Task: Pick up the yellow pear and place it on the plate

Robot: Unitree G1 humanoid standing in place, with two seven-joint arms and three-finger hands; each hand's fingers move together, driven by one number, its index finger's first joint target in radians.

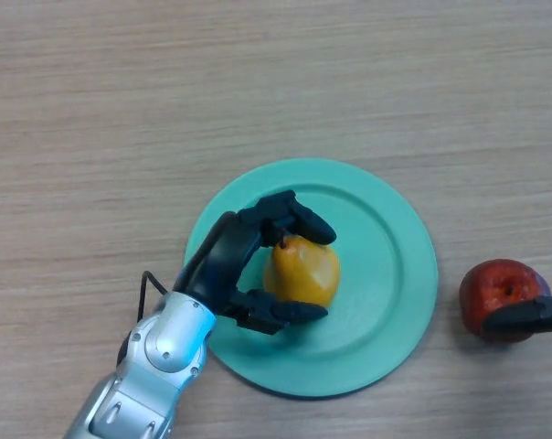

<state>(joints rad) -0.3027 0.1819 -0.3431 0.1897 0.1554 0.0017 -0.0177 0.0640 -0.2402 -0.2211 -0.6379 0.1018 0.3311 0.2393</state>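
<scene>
The yellow pear point(303, 273) rests on the teal plate point(397, 274), slightly left of the plate's middle, with its stem end pointing away from me. My left hand point(217, 262) comes in from the lower left and is curled round the pear, with fingers over the far side and the thumb against the near side. Only a small black part of my right hand point(537, 317) shows at the right edge, held above a red apple.
The red apple point(501, 291) sits on the wooden table point(121, 110) just right of the plate.
</scene>
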